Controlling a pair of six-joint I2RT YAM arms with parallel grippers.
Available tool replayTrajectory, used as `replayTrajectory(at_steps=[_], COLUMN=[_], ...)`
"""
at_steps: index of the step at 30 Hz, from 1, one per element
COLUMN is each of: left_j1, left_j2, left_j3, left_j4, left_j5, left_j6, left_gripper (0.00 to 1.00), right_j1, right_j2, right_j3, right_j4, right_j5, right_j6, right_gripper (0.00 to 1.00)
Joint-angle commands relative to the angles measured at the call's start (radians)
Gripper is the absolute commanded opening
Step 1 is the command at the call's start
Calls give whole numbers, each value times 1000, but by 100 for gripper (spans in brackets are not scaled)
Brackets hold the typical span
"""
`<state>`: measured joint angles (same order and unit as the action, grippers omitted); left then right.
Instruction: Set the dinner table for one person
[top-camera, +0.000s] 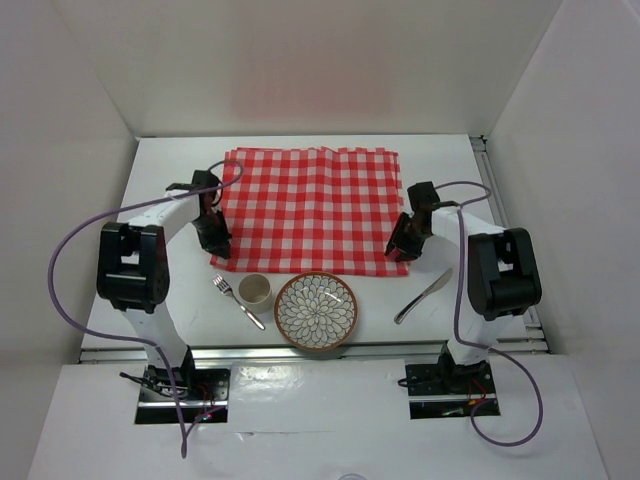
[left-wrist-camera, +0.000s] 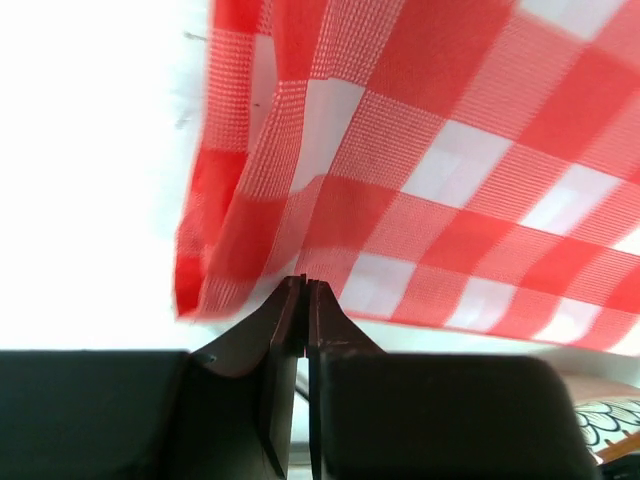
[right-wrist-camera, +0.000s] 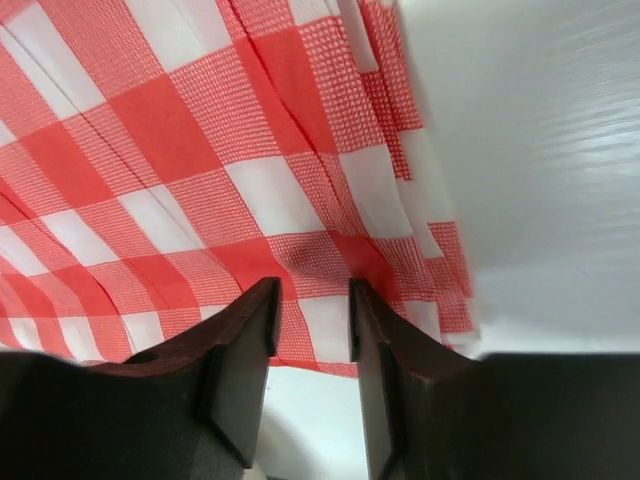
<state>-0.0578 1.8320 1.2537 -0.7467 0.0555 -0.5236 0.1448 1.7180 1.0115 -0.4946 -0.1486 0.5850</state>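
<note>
The dinner table (top-camera: 160, 180) is a white top with metal rails. A red-and-white checked cloth (top-camera: 310, 205) lies spread on its far middle. My left gripper (top-camera: 215, 243) sits at the cloth's near left corner. In the left wrist view the gripper (left-wrist-camera: 303, 282) is shut, and folds of the cloth (left-wrist-camera: 450, 150) run into its tips. My right gripper (top-camera: 403, 245) is at the near right corner. In the right wrist view it (right-wrist-camera: 312, 300) is open, its fingers astride the edge of the cloth (right-wrist-camera: 200, 150).
In front of the cloth lie a fork (top-camera: 237, 300), a small cream cup (top-camera: 254, 290), a flower-patterned plate (top-camera: 316, 311) and a knife (top-camera: 423, 295). White walls enclose the table on three sides. The plate's rim shows in the left wrist view (left-wrist-camera: 610, 425).
</note>
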Motion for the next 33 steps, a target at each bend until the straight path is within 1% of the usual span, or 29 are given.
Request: replayTrajectory(at_steps=[1,2,5,7,8,10,11,12,14,15,16,17,18,19,20,22,23,24,25,28,31,32,33], left_j1=[6,6,6,6,6,16,25,26,36,36,45,46,46,46,46,46,46,46,46,46,46,46,46], left_j2=[-100,-111,-152,-178,-210,-246,-269,-324,-384,-411,-460,-479,-493,-502,-502,-502,-502,-502,-502,-502,-520,-520,-520], left_j3=[99,143,217,246,268,289,289,289,270,245,233,221,211,199,199,199,199,199,199,181,161,161,161], left_j4=[-71,-83,-112,-138,-147,-158,-148,-132,-70,-45,-25,-8,18,18,27,17,17,3,3,-10,-10,-10,-10], left_j5=[-57,-68,-68,-95,-109,-152,-152,-134,-89,-47,-24,-2,18,44,53,63,63,63,73,82,73,73,73], left_j6=[8,8,-1,-1,-1,-12,-12,-12,-12,-3,-3,-3,-3,-3,-3,7,7,7,7,7,7,16,16], left_gripper=[19,20,22,23,23,24,24,24,26,26,27,27,27,28,28,28,28,28,28,28,28,28,28], right_j1=[-16,-16,-16,-5,7,48,67,116,168,191,229,248,268,306,323,369,380,389,403,427,452,452,452], right_j2=[-95,-110,-172,-227,-250,-302,-366,-398,-486,-510,-534,-575,-589,-600,-609,-621,-621,-621,-621,-577,-535,-517,-508], right_j3=[123,184,257,269,269,196,156,69,-22,-66,-158,-201,-236,-302,-326,-382,-399,-419,-454,-497,-546,-556,-571], right_j4=[-105,-114,-136,-148,-148,-159,-144,-144,-131,-131,-118,-87,-76,-59,-23,30,92,128,158,278,391,445,471], right_j5=[54,40,-9,-41,-81,-118,-152,-161,-173,-183,-202,-222,-232,-250,-259,-293,-305,-337,-338,-341,-327,-315,-315], right_j6=[-53,-68,-108,-123,-135,-146,-137,-128,-108,-65,-48,-27,20,39,58,96,108,117,143,192,235,248,263], right_gripper=[48,51,66,70,71,73,75,77,80,80,81,82,82,84,84,88,88,88,88,84,78,73,73])
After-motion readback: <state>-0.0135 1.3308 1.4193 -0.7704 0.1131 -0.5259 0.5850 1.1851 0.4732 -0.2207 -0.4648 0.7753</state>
